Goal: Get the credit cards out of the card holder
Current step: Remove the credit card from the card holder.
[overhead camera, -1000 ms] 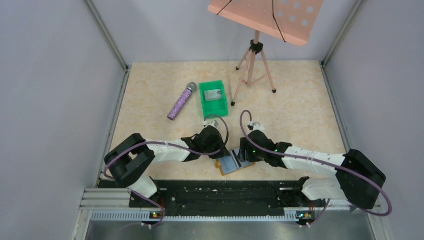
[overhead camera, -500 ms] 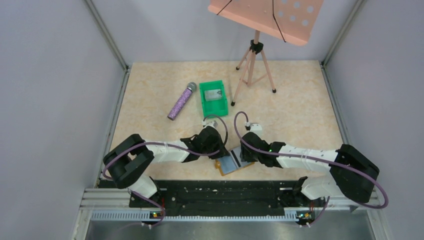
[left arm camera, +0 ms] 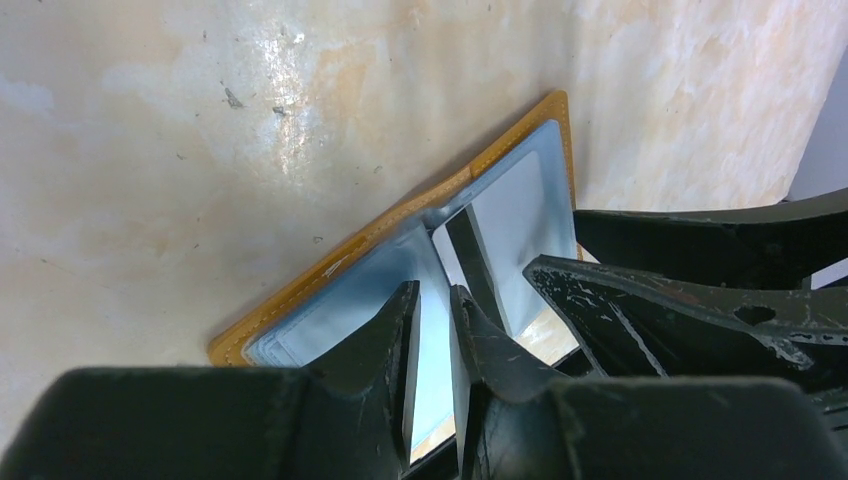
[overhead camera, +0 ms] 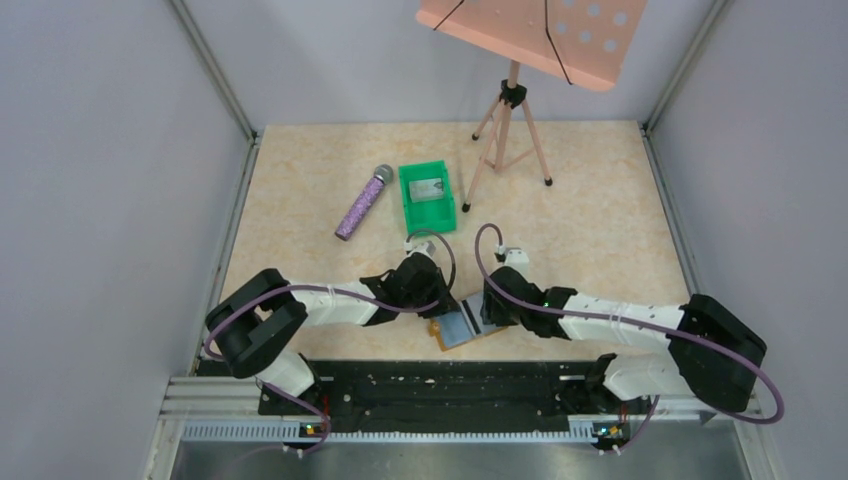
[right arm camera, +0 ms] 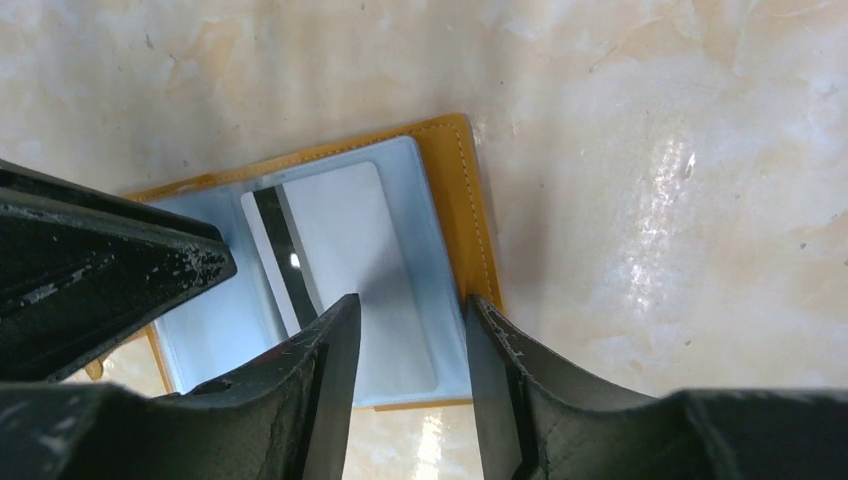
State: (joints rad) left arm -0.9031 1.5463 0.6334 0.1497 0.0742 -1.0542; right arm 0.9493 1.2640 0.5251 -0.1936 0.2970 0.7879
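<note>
Card holder [overhead camera: 465, 328] lies open and flat on table [overhead camera: 600, 220], at near edge between both arms. Striped card [right arm camera: 340, 250] sits in right-hand pocket, not pulled out. Right gripper [right arm camera: 412, 303] half-wide, empty, fingers poised just over that card. Left gripper [left arm camera: 433, 295] narrow, down on left pocket; pinning or pinching leaf, cannot tell. Grey card [overhead camera: 425, 188] lies in green bin [overhead camera: 404, 195], well apart from holder. Judgement: one card looks done, at least one left. Other pockets unreadable.
</note>
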